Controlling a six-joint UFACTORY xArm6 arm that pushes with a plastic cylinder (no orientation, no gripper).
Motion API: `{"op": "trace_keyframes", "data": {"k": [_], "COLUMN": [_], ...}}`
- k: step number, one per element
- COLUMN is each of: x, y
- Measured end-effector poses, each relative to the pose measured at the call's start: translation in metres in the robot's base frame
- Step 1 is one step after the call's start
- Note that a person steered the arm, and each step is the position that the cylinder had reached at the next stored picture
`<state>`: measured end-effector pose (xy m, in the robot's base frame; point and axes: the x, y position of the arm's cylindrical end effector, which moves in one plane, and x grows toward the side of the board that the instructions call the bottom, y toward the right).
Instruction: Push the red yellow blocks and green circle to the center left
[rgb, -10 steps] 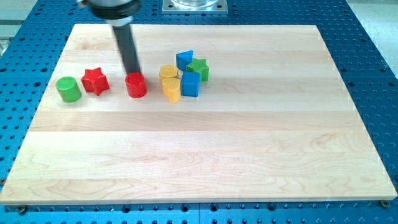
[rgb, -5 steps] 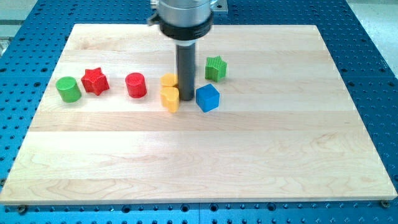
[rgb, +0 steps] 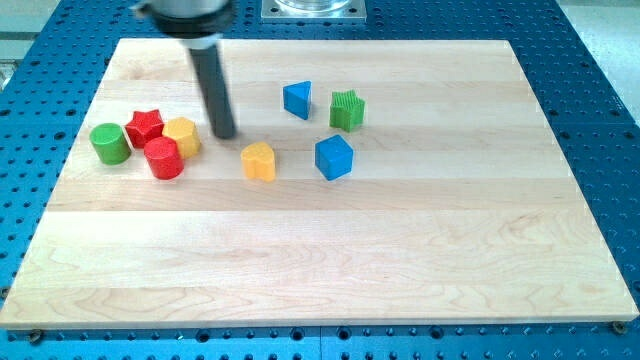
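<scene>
At the view's left a green cylinder (rgb: 110, 143), a red star (rgb: 145, 127), a red cylinder (rgb: 163, 158) and a yellow block (rgb: 182, 135) sit bunched together. A second yellow block (rgb: 258, 161), heart-like in shape, lies alone nearer the middle. My tip (rgb: 226, 134) rests on the board between the two yellow blocks, just right of the bunched one and up-left of the lone one, touching neither.
A blue triangle (rgb: 296, 99), a green star (rgb: 346, 110) and a blue cube (rgb: 334, 157) lie right of the middle. The wooden board (rgb: 320, 260) sits on a blue perforated table.
My tip has moved left from between the yellow blocks and blue cube. One yellow block and the red cylinder have shifted left against the red star. The blue triangle shows again.
</scene>
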<state>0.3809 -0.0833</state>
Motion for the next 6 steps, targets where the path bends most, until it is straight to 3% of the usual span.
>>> {"op": "trace_keyframes", "data": {"k": [1,2,3,4,5,6], "x": [0.012,0.043,0.057,0.063,0.073,0.073], "y": [0.083,0.072,0.018,0.008,0.074,0.030]}}
